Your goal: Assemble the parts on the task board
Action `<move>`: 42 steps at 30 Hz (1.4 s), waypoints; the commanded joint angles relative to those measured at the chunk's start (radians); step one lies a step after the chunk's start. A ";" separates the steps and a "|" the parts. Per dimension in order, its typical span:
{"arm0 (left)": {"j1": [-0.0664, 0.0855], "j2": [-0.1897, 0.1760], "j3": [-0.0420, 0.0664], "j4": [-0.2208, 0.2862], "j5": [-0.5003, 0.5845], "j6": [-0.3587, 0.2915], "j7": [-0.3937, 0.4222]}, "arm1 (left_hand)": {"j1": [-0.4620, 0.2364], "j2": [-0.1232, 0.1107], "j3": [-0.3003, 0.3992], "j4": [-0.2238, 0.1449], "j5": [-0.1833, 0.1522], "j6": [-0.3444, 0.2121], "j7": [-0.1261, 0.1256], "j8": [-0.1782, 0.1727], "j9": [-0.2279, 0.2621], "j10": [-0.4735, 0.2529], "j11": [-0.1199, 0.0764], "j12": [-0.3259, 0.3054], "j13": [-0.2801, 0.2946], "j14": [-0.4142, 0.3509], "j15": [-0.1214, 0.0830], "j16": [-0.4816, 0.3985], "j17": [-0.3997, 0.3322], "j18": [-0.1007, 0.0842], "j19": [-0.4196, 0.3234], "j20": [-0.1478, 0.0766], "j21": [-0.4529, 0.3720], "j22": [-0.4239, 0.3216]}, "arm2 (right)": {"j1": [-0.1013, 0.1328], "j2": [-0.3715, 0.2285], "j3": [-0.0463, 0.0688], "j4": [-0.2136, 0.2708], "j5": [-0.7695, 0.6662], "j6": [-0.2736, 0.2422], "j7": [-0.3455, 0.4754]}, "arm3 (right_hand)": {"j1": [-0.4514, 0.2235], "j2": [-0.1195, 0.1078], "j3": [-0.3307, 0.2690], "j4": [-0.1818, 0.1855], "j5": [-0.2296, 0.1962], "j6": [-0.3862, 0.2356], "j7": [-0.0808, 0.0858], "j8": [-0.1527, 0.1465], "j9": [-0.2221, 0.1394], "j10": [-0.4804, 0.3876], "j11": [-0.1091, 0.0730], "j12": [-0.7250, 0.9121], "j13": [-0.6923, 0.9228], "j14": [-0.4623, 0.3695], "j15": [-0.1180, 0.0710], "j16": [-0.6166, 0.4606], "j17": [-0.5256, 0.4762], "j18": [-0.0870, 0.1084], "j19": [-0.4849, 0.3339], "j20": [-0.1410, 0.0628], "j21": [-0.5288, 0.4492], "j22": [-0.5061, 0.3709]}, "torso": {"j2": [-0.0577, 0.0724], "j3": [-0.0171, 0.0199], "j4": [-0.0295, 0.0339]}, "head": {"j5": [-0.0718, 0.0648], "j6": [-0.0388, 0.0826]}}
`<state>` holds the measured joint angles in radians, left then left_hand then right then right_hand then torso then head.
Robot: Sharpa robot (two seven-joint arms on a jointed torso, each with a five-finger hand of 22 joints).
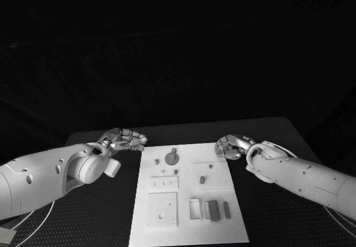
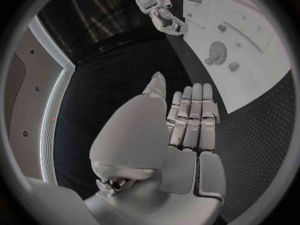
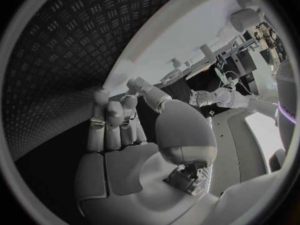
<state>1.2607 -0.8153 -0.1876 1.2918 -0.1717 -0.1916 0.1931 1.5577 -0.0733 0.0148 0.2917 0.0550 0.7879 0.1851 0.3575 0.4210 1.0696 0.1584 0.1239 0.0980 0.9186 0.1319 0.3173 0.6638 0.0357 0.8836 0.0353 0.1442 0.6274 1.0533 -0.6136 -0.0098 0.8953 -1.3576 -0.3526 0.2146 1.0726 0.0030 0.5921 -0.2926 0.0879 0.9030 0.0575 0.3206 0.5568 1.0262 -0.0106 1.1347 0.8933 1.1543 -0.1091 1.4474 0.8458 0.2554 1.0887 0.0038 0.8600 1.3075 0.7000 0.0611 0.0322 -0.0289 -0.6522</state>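
Observation:
The white task board (image 1: 189, 226) lies in the middle of the table. A round gear-like part (image 1: 172, 157) and a small part (image 1: 158, 161) sit at its far end. A short peg (image 1: 201, 180) stands in a square block. Two dark bars (image 1: 213, 210) lie near its right edge. My left hand (image 1: 124, 140) hovers just off the board's far left corner, fingers curled in, holding nothing. My right hand (image 1: 233, 146) hovers over the far right corner, likewise curled and empty. The left wrist view shows the left hand (image 2: 187, 120), the board (image 2: 262, 80), the gear (image 2: 217, 52) and the right hand (image 2: 161, 12).
The board carries raised white blocks: a slotted plate (image 1: 163, 183), a square plate (image 1: 162, 209) and a small frame (image 1: 196, 208). Black textured table (image 1: 96, 216) surrounds it on both sides. In the right wrist view the right hand (image 3: 119, 120) sits beside the board (image 3: 181, 35).

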 commanded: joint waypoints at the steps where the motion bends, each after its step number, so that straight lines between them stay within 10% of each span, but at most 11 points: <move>1: 0.001 -0.001 0.001 0.007 -0.034 0.025 -0.008 | -0.017 0.004 -0.004 0.000 -0.005 0.018 -0.002 0.008 0.001 0.020 -0.008 0.011 0.006 0.012 0.000 -0.005 0.005 0.005 0.014 -0.002 -0.002 0.003 | 0.000 -0.014 0.001 0.041 0.003 -0.037 -0.029 | 0.008 -0.001 -0.001 0.002 0.002 0.109 0.040 0.011 0.012 0.007 -0.001 0.005 -0.001 0.000 -0.006 0.004 0.001 0.006 0.010 -0.001 0.005 0.019 | -0.001 -0.0011 -0.0025 | 0.000 0.006; 21: 0.002 0.032 0.003 0.063 -0.165 0.001 -0.140 | -0.216 0.001 -0.019 0.001 -0.006 0.091 -0.022 0.011 -0.009 0.114 -0.053 0.055 0.064 0.092 -0.039 0.029 0.075 0.005 0.071 -0.038 0.031 0.039 | 0.048 -0.037 0.014 0.314 -0.064 -0.023 -0.233 | -0.030 -0.051 -0.015 0.012 0.003 0.131 0.028 0.013 0.025 0.023 -0.013 0.009 -0.006 0.017 -0.018 0.007 0.002 0.006 0.026 -0.006 0.013 0.017 | -0.041 -0.0166 -0.0271 | 0.021 0.024; 30: 0.003 0.078 0.004 0.092 -0.168 -0.053 -0.241 | -0.251 0.001 -0.007 0.001 -0.006 0.137 -0.045 0.017 -0.005 0.207 -0.121 0.220 0.192 0.182 -0.112 0.200 0.199 0.013 0.176 -0.101 0.129 0.123 | 0.050 0.007 0.014 0.365 -0.115 -0.014 -0.292 | -0.057 -0.073 -0.015 0.022 0.003 0.138 0.027 0.009 0.026 0.028 -0.014 0.010 -0.007 0.023 -0.019 0.007 0.002 0.006 0.032 -0.009 0.015 0.016 | -0.065 -0.0244 -0.0301 | 0.044 0.015; 42: 0.009 0.137 0.004 0.075 -0.181 -0.080 -0.323 | -0.206 0.004 -0.031 0.001 -0.006 0.144 -0.051 -0.013 -0.011 0.124 -0.133 0.412 0.378 0.170 -0.141 0.319 0.244 -0.004 0.183 -0.142 0.190 0.218 | 0.050 0.053 0.013 0.406 -0.153 -0.009 -0.324 | -0.058 -0.078 -0.010 0.021 0.004 0.142 0.025 0.007 0.027 0.031 -0.016 0.011 -0.008 0.027 -0.021 0.007 0.002 0.006 0.035 -0.013 0.016 0.016 | -0.070 -0.0249 -0.0336 | 0.054 0.007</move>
<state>1.2673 -0.6837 -0.1846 1.3654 -0.3367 -0.2529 -0.0853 1.3579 -0.0707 -0.0114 0.2930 0.0495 0.9270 0.1319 0.3481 0.4118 1.1986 0.0250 0.5317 0.4742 1.0903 -0.0006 0.6343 0.9094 0.0383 1.0685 -0.1005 0.3302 0.8445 1.1037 -0.5638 0.0030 1.2939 -1.4750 -0.3783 -0.0861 1.0162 -0.0639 0.5796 -0.2743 0.0879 0.9720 0.0411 0.3334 0.5588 1.0511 -0.0286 1.1424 0.8863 1.1789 -0.1231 1.4514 0.8466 0.2543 1.1171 -0.0105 0.8729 1.3073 0.6301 0.0353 -0.0005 0.0241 -0.6440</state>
